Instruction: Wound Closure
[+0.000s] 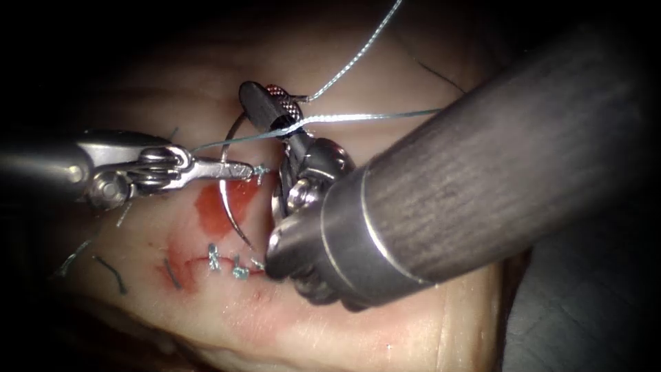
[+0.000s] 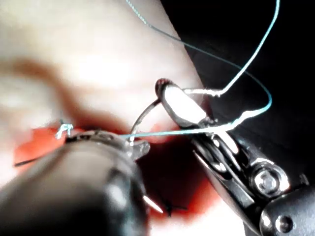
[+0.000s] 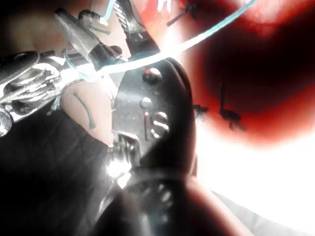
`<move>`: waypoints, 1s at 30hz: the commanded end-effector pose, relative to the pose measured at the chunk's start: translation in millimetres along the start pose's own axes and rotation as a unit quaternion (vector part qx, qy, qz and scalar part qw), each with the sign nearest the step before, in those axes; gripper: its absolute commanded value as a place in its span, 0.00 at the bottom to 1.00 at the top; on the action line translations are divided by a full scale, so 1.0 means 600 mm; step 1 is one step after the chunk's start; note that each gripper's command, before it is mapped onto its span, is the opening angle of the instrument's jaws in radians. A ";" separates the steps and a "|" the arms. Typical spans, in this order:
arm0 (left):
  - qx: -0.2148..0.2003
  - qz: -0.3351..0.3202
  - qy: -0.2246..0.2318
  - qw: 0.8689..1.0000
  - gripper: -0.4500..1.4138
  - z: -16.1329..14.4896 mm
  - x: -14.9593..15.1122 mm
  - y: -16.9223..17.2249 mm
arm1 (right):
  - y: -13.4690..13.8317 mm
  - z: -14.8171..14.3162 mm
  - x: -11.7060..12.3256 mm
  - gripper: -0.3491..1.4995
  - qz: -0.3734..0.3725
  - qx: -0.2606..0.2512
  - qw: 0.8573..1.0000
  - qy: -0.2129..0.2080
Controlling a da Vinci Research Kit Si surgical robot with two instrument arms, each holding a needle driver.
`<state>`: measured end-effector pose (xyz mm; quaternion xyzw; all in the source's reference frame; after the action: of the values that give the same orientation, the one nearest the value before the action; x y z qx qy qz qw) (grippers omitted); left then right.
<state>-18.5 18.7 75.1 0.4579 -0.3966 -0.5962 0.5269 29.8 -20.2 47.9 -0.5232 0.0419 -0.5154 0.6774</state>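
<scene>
We see the left arm's silver end effector clenched on the curved steel needle near mid-curve, over the red fluid. The right arm's dark end effector has pale blue thread lying across it, but we cannot tell whether it grips. Knotted stitches sit below on the pale pork tissue, crowded by the right shaft.

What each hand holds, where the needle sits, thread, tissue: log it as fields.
left hand: shut on the needle, near mid-curve
right hand: thread lies across it; whether it grips the thread is unclear
needle: seems out of the tissue, arcing over the red fluid
tissue: cut with stitches across it
cut ends of thread: left of the cut
</scene>
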 end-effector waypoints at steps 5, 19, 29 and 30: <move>0.105 -0.087 0.022 0.990 0.00 0.0010 0.0000 0.0026 | -0.0024 0.0012 0.0006 0.89 -0.083 -0.163 0.983 0.032; 0.326 -0.185 0.155 0.914 0.00 0.0023 0.0017 0.0070 | -0.0084 0.0008 0.0010 0.79 -0.030 -0.389 0.920 0.021; 0.264 -0.198 0.151 0.932 0.00 0.0034 0.0028 0.0063 | -0.0077 0.0010 0.0013 0.73 -0.028 -0.384 0.923 0.020; 0.259 -0.198 0.152 0.933 0.00 0.0035 0.0027 0.0063 | -0.0076 0.0009 0.0013 0.72 -0.027 -0.380 0.924 0.018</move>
<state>-19.1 16.3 78.5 0.7323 -0.3540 -0.4897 0.3142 26.5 -19.9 51.7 -0.7309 0.2321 -0.4900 0.4145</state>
